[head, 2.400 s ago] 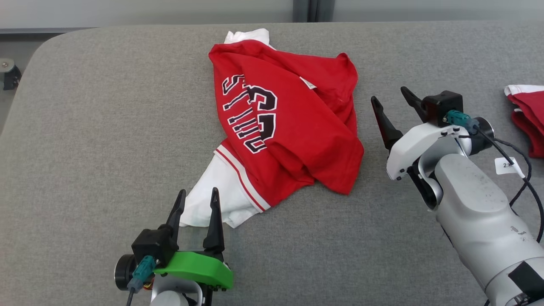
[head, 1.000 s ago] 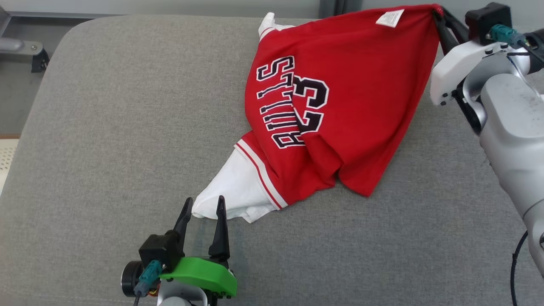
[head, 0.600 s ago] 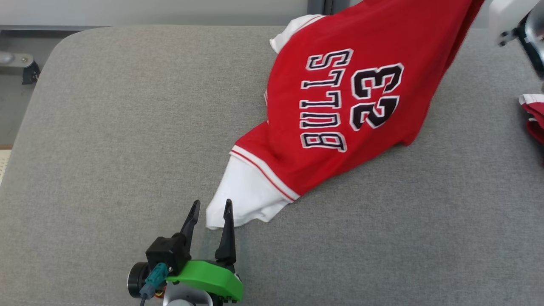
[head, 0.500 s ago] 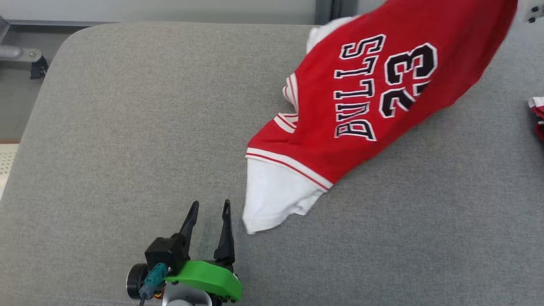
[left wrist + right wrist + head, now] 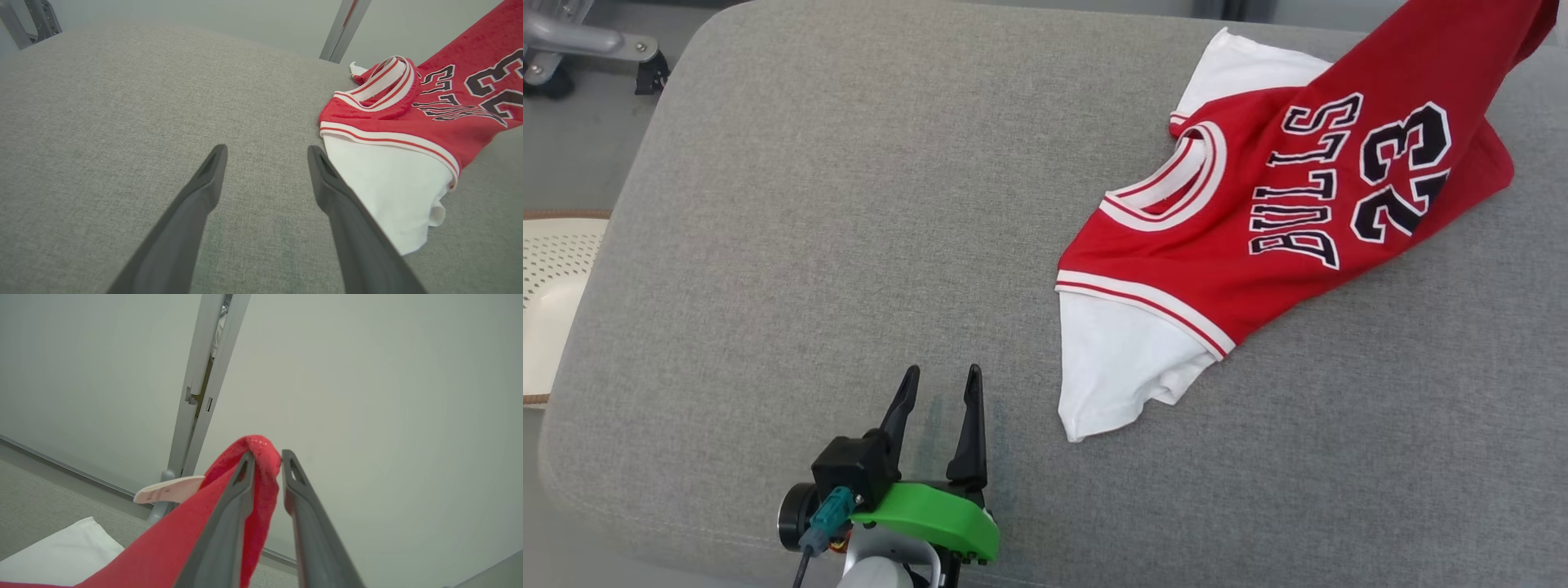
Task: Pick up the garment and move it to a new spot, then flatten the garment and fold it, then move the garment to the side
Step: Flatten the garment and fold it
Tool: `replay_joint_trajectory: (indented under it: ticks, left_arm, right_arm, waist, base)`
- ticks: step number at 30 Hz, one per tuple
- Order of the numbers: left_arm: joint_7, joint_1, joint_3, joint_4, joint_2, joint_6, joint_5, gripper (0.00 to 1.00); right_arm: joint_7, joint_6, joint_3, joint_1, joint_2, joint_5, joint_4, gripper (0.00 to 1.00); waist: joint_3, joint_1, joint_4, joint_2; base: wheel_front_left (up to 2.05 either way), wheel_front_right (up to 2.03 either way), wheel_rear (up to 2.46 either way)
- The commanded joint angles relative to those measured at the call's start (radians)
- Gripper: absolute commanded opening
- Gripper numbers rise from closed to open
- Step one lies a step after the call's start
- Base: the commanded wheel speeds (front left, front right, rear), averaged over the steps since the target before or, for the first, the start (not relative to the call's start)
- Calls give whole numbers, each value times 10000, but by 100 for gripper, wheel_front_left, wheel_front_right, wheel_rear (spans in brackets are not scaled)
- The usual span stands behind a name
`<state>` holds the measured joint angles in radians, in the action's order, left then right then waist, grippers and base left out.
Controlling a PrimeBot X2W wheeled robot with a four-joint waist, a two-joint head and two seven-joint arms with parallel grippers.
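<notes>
A: Item: red shirt (image 5: 1258, 220). Location?
B: Ahead and to the right of the left pincer (image 5: 942, 374). White sleeve (image 5: 1119, 359) nearest it, not touching, flat on the desk (image 5: 809, 204). Far end raised off the desk.
A: Pincers?
B: Left: fingers spread, empty. Right pincer (image 5: 266, 455): clamped on a thin bunch of red cloth close to the label (image 5: 167, 490).
A: Risks?
B: Slip likely from so small a pinch. Drag of collar (image 5: 1176, 175) and sleeve across the desk, hence bunching. Drop in a heap, harder to flatten. Possible snag on the left pincer if swung toward it.
</notes>
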<state>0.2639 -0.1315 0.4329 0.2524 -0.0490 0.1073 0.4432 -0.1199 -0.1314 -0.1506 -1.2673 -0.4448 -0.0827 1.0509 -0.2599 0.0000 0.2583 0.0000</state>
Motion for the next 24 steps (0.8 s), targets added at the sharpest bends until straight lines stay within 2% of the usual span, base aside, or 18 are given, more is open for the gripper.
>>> replay_joint_trajectory:
  ticks: [1,7,13,19,24]
  left_arm:
    - [5,-186,7,-3,-32,57,71,100]
    - [5,-132,-190,28,-30,105,23,100]
    - [6,134,-444,34,-36,39,-155,100]
    - [6,229,-589,-12,-80,-4,-354,100]
    - [5,174,-589,-38,-134,-49,-460,100]
  right_arm:
    - [-112,16,334,181,105,-258,155,100]
    - [-560,17,879,436,827,-863,515,100]
    - [-408,16,1035,1048,1594,75,1368,100]
    - [-639,16,607,2251,1805,1033,1842,100]
    - [-321,16,293,3169,1702,1690,2038,100]
  waist:
    - [-179,0,208,0]
    - [24,0,4,0]
    - [434,0,-722,0]
    - [623,0,-1353,0]
    - [387,0,-1573,0]
  base:
    - [0,0,0]
    - [0,0,0]
    - [0,0,0]
    - [0,0,0]
    - [0,0,0]
